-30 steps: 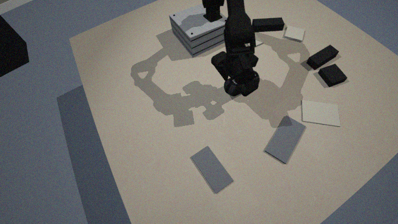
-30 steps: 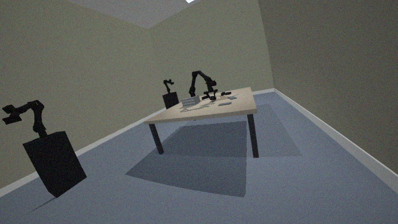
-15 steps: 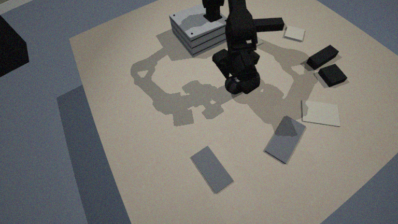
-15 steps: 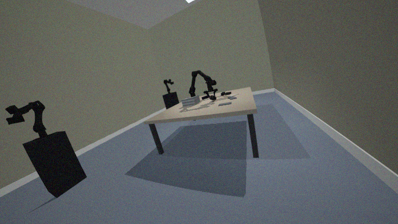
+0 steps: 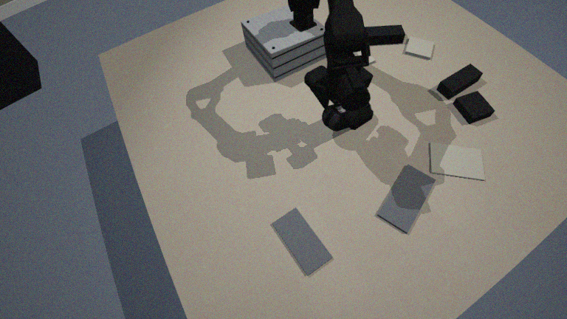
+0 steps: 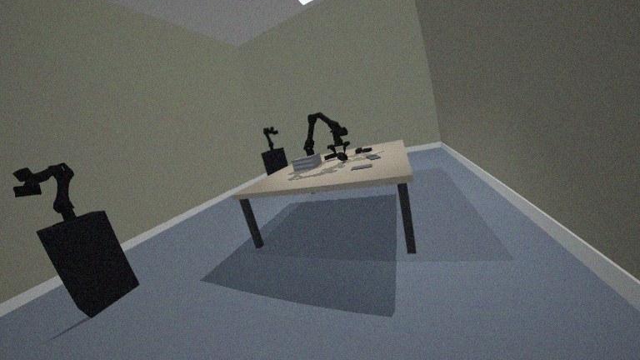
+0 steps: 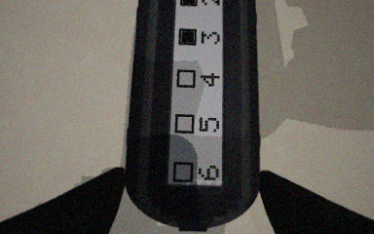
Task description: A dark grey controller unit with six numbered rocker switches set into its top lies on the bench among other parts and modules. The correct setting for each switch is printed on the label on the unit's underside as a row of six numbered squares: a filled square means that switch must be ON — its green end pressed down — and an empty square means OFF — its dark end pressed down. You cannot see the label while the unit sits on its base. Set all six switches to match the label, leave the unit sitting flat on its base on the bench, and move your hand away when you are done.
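Observation:
The dark controller unit (image 7: 153, 97) has its underside and pale label (image 7: 210, 99) towards the wrist camera. In the visible part of the label, squares 2 and 3 are filled and squares 4, 5 and 6 are empty. Square 1 is out of view, and the switches are hidden on the far side. My gripper (image 7: 192, 176) (image 5: 345, 111) (image 6: 340, 151) has one fingertip against each long side of the unit, near the number 6 end, and is shut on it. In the top view unit and gripper merge into one dark shape. Whether the unit touches the bench cannot be told.
A grey layered box (image 5: 292, 63) stands under the arm's base. Black blocks (image 5: 386, 35) (image 5: 460, 80) (image 5: 474, 107) and pale plates (image 5: 419, 47) (image 5: 461, 162) lie to the right. Two grey plates (image 5: 301, 241) (image 5: 399, 212) lie on the near side of the bench (image 6: 330, 186).

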Robot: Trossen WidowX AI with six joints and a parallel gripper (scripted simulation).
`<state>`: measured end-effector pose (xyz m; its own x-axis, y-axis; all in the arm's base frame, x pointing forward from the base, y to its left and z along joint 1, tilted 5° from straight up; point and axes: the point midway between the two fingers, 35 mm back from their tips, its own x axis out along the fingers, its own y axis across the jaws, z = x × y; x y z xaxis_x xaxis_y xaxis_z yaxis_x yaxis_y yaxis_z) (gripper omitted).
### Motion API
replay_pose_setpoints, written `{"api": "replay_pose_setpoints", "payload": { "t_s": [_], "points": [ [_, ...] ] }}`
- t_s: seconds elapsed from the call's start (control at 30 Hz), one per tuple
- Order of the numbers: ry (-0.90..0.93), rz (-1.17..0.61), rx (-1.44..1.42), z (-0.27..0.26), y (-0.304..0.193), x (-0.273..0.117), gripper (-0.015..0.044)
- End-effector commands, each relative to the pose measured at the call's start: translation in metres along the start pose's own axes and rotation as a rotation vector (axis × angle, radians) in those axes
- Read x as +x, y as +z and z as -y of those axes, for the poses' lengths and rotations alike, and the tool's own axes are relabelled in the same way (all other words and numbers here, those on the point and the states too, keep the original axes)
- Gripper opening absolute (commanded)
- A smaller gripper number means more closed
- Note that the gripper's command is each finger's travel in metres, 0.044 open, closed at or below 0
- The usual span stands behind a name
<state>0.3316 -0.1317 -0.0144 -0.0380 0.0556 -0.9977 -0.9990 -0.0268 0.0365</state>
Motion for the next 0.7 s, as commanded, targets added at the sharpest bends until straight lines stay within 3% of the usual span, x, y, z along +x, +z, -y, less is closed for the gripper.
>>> {"api": "replay_pose_setpoints", "payload": {
  "t_s": [0.0,0.67],
  "points": [
    [-0.006,0.0,-0.003,0.001,0.004,-0.007,0.0335],
    [-0.006,0.0,-0.003,0.001,0.016,-0.018,0.0335]
  ]
}}
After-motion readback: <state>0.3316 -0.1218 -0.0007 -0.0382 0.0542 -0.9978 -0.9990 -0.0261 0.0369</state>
